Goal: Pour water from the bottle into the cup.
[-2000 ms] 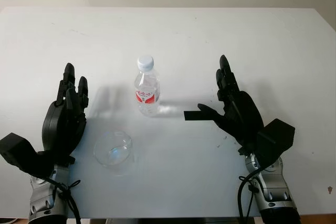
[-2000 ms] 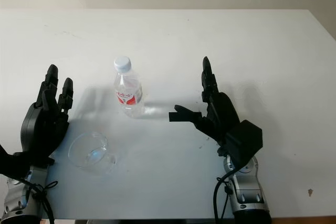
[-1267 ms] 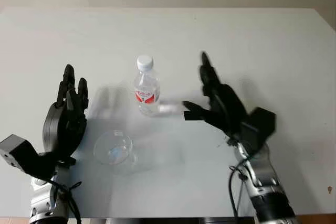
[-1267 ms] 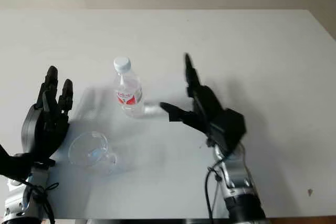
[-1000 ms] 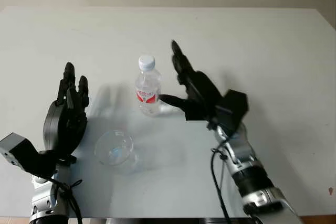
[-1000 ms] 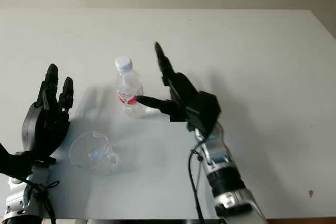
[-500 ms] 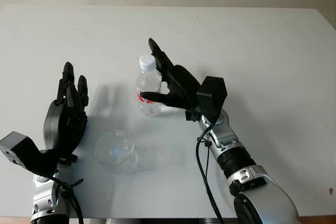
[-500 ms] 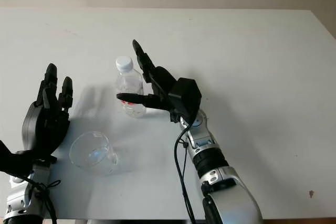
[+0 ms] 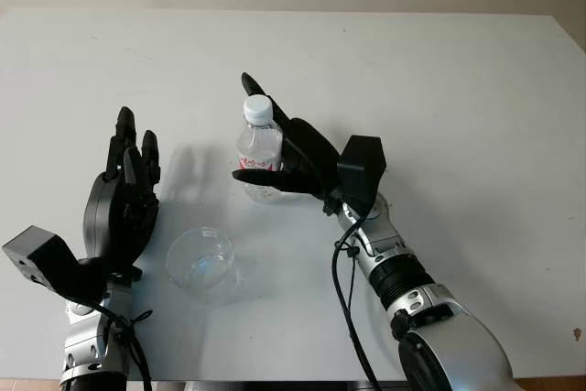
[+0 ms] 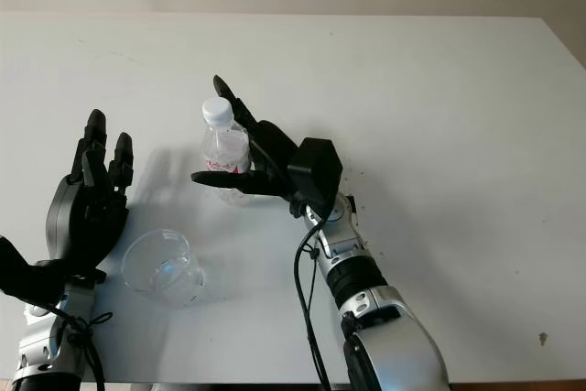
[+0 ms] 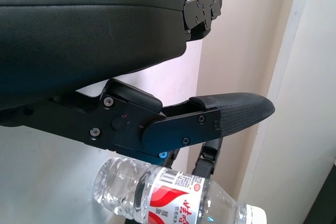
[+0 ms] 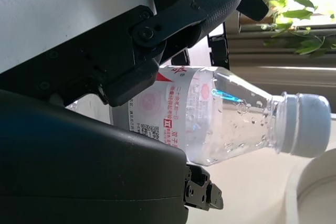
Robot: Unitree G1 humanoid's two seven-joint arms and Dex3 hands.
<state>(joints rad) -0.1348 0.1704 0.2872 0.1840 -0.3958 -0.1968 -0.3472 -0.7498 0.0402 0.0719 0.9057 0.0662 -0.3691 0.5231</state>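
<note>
The white table [image 9: 476,116] spreads out in front of me, and the task's things sit near its middle. My right hand [image 9: 295,155] is at the water bottle [image 9: 259,155], thumb across the front of the label and the two long fingers [image 10: 240,116] up along the far side. They cup it loosely; I can't tell that they are pressing yet, so I count this hand as wide and holding nothing. My left hand [image 9: 122,203] is raised near the table's left side, open, beside the cup.

The bottle stands upright, white cap on, between my hands and a little beyond the clear glass cup [image 9: 200,263], which sits apart from it, nearer to me. I judge the bottle light, thin-walled and smooth: it will dent under a hard squeeze and could slip. The labelled waist, where I am now, looks like the best hold. The cup looks fragile and easy to knock.

Two seconds ago my right hand was well off to the right; it has since swung in and wrapped around the bottle. My left hand, the bottle and the cup have barely shifted.
</note>
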